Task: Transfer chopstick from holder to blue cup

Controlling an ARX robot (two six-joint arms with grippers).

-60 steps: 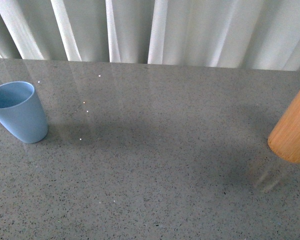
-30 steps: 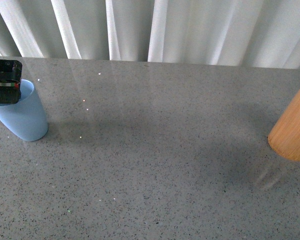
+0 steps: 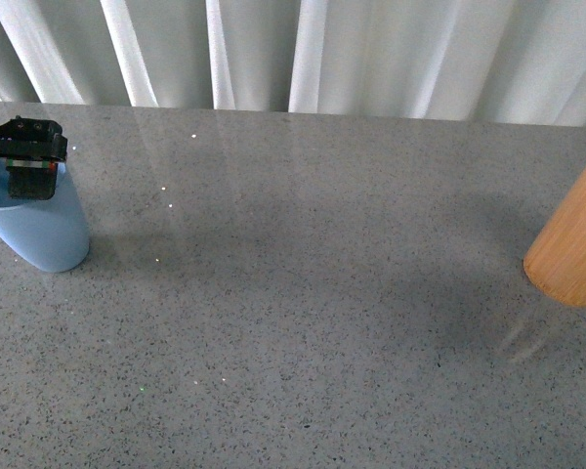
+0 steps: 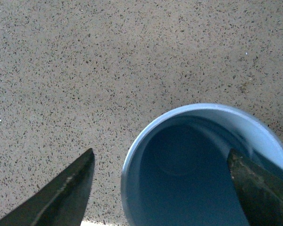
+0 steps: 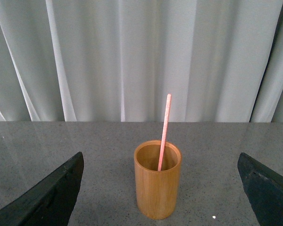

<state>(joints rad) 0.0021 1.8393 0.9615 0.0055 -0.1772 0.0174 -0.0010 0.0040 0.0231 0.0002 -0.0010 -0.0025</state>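
The blue cup [image 3: 41, 233] stands at the table's left; in the left wrist view [image 4: 132, 162] I look down into it and see nothing inside. My left gripper [image 3: 24, 161] hovers just above its rim, open [image 4: 160, 151], one finger outside the cup and one over its far side. The orange-tan holder [image 3: 571, 249] stands at the right edge, its top cut off. In the right wrist view the holder [image 5: 158, 193] stands upright with one pink chopstick [image 5: 165, 125] leaning in it. My right gripper [image 5: 160, 156] is open, level with the holder and short of it.
Grey speckled tabletop [image 3: 303, 293] stretches between cup and holder. White curtains [image 3: 303, 54] hang behind the table's far edge.
My left gripper has come in from the left and now sits over the blue cup's mouth. The cup and holder have not moved.
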